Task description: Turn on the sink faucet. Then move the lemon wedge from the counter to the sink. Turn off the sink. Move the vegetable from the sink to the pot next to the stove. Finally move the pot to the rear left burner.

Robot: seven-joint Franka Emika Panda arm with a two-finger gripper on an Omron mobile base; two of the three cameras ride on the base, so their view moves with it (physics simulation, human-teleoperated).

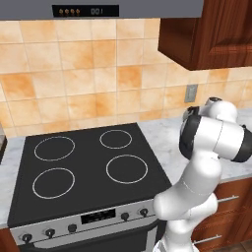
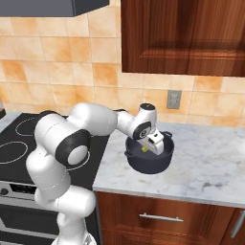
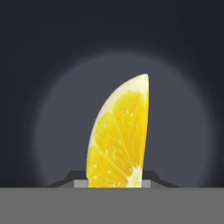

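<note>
The lemon wedge (image 3: 118, 135) stands upright between the finger tips in the hand view, cut face toward the camera, its lower end pinched by the gripper (image 3: 114, 183), whose jaws are closed on it. Behind it is the dark inner floor of the pot (image 3: 183, 65), lit in a pale round patch. In the right base view the same wedge (image 2: 143, 149) is a small yellow spot inside the pot (image 2: 149, 165), just under the white hand, so the gripper (image 2: 145, 149) reaches down into the pot from about 11 o'clock of its rim. Whether the wedge touches the pot floor cannot be told.

The pot (round, dark blue-grey, with small side handles) sits on the counter (image 2: 206, 162), a veined marble slab, just to the right of the stove (image 2: 14, 139). From the pot, the stove lies at 9 o'clock and a grey wall socket (image 2: 173, 99) at about 1 o'clock on the tiled wall.

In the left base view the stove (image 1: 83, 167) shows all four white rings; the rear left burner (image 1: 54, 148) is bare. The arm hides the pot there. The counter (image 1: 165, 138) runs to the right of the stove at 3 o'clock, with the socket (image 1: 191, 93) above it.
</note>
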